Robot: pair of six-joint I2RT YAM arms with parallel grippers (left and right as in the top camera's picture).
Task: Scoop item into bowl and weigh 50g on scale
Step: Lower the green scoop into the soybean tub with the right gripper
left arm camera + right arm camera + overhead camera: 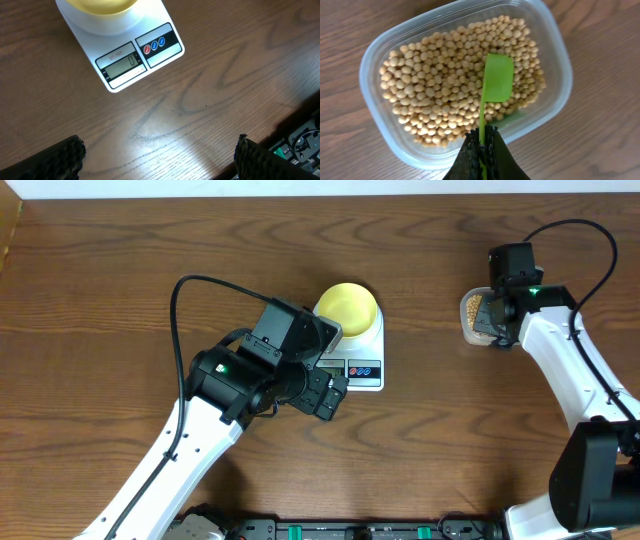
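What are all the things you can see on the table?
beans: many, tan, in the tub
tub: one, clear, right side of the table
scoop: one, green, over the beans
bowl: one, pale yellow, on the scale
scale: one, white, middle of the table
table: one, brown wood, under everything
left end effector: one, black, open, near the scale's front
right end effector: one, black, shut on the scoop's handle

Left gripper (160,161) spread; right gripper (482,149) tight on scoop (498,77)
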